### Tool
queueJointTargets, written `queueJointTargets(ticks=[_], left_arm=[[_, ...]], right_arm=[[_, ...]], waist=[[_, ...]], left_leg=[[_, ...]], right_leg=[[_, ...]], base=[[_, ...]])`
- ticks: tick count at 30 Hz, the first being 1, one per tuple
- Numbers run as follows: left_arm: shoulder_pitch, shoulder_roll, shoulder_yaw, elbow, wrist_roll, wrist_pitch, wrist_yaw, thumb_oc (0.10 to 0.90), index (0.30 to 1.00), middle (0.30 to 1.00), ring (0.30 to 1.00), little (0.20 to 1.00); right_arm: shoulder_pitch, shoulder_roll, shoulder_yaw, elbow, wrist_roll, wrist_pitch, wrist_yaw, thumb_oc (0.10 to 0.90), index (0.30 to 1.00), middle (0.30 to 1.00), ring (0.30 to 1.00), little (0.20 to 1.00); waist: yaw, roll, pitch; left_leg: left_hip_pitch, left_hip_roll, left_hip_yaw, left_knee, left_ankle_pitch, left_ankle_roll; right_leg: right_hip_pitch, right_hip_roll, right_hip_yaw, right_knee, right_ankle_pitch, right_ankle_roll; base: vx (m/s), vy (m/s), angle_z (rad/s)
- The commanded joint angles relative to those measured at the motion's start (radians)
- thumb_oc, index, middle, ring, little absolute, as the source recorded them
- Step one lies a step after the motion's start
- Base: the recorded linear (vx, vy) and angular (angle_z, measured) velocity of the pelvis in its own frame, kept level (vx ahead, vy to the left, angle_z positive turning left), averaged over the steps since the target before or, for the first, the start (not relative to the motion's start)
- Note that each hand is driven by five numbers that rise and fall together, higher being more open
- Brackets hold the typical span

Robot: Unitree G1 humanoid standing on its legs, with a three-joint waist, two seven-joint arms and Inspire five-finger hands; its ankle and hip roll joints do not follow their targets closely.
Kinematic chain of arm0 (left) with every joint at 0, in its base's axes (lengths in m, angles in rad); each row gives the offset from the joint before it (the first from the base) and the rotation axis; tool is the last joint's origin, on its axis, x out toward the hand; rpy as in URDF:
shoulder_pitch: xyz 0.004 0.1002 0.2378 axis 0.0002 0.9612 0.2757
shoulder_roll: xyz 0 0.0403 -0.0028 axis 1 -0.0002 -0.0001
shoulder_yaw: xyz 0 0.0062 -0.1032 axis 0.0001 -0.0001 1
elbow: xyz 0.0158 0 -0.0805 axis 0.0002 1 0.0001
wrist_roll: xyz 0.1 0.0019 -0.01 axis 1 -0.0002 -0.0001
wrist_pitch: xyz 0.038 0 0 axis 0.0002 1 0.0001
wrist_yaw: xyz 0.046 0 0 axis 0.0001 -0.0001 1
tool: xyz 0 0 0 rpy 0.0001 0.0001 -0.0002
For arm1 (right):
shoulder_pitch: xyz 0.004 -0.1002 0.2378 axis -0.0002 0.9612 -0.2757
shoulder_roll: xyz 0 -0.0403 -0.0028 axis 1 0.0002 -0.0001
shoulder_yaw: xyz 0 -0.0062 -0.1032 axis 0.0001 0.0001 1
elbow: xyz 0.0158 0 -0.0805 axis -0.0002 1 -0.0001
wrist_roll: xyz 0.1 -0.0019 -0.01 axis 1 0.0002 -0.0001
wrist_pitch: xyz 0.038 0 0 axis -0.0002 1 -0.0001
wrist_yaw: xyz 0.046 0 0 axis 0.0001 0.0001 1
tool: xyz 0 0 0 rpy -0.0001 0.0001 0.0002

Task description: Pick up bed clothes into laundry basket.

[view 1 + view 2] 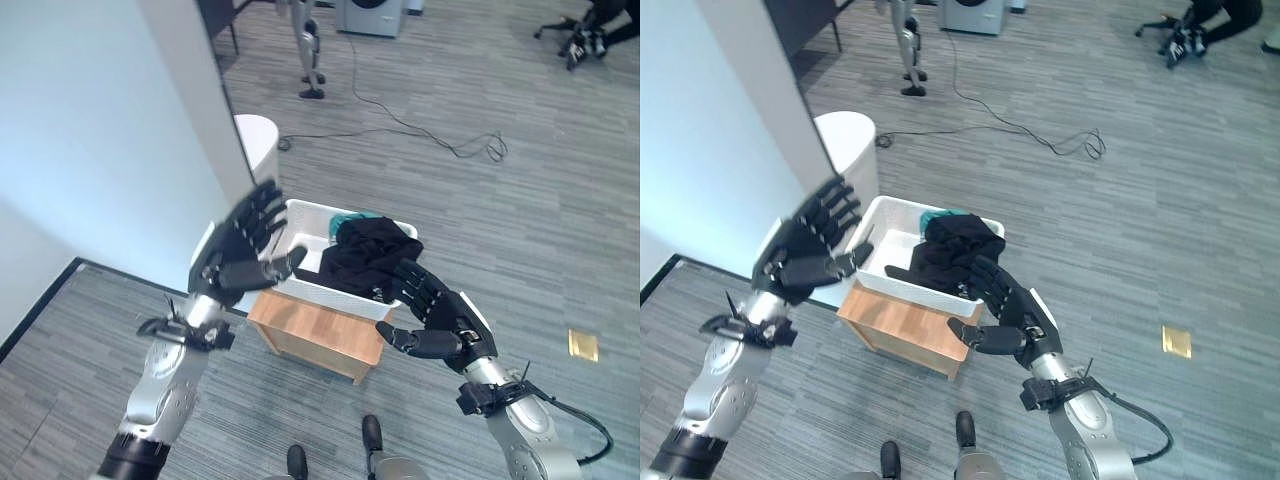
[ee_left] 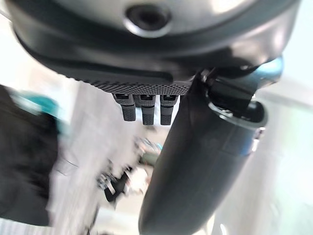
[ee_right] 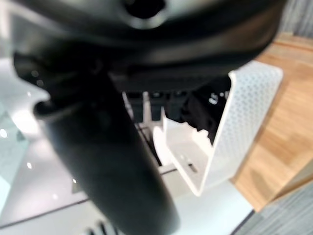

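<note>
A white laundry basket (image 1: 300, 222) (image 1: 883, 215) (image 3: 244, 112) stands on a low wooden table (image 1: 310, 335) (image 1: 900, 325). Inside it lie black clothes (image 1: 365, 255) (image 1: 950, 250) with a teal piece (image 1: 352, 217) at the far rim. My left hand (image 1: 240, 255) (image 1: 805, 255) hovers open at the basket's left end, fingers spread and holding nothing. At the basket's near right corner my right hand (image 1: 430, 315) (image 1: 1005, 310) is open too, its fingers close to the black clothes. In the left wrist view the black clothes (image 2: 22, 161) show beside the thumb (image 2: 195, 161).
A white wall panel (image 1: 110, 130) rises on the left. A white round bin (image 1: 258, 140) stands behind the basket. A black cable (image 1: 400, 125) snakes over the grey floor. A washing machine (image 1: 368, 15) and an office chair (image 1: 585, 35) stand far back.
</note>
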Motion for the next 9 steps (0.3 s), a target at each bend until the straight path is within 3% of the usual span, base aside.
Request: queueJointTargets(ticks=[1, 5, 9], left_arm=[[-0.048, -0.019, -0.014, 0.047, -0.057, -0.027, -0.054, 0.8, 0.9, 0.9, 0.9, 0.9], [0.104, -0.051, -0.035, 0.053, -0.082, 0.025, -0.086, 0.8, 0.9, 0.9, 0.9, 0.9], [0.135, -0.07, -0.083, 0.054, -0.083, 0.041, -0.083, 0.8, 0.9, 0.9, 0.9, 0.9]], right_arm=[[0.027, 0.017, -0.051, -0.06, -0.016, -0.059, 0.033, 0.8, 0.9, 0.9, 0.9, 0.9], [0.126, 0.024, -0.082, -0.043, -0.049, -0.042, 0.056, 0.8, 0.9, 0.9, 0.9, 0.9], [0.149, 0.036, -0.077, -0.038, -0.067, -0.042, 0.057, 0.8, 0.9, 0.9, 0.9, 0.9]], waist=[[0.013, -0.015, -0.104], [0.024, -0.017, -0.11], [0.029, -0.019, -0.106]], left_leg=[[-0.019, -0.028, -0.064, 0.018, -0.06, 0.01], [-0.02, -0.036, -0.089, 0.031, -0.066, 0.021], [-0.02, -0.04, -0.099, 0.037, -0.07, 0.028]], right_leg=[[0.078, -0.063, -0.021, 0.107, -0.237, 0.062], [0.083, -0.067, -0.032, 0.124, -0.251, 0.059], [0.08, -0.069, -0.032, 0.138, -0.257, 0.06]], base=[[-0.01, -0.029, 0.19], [-0.01, -0.028, 0.15], [-0.02, -0.017, 0.12]])
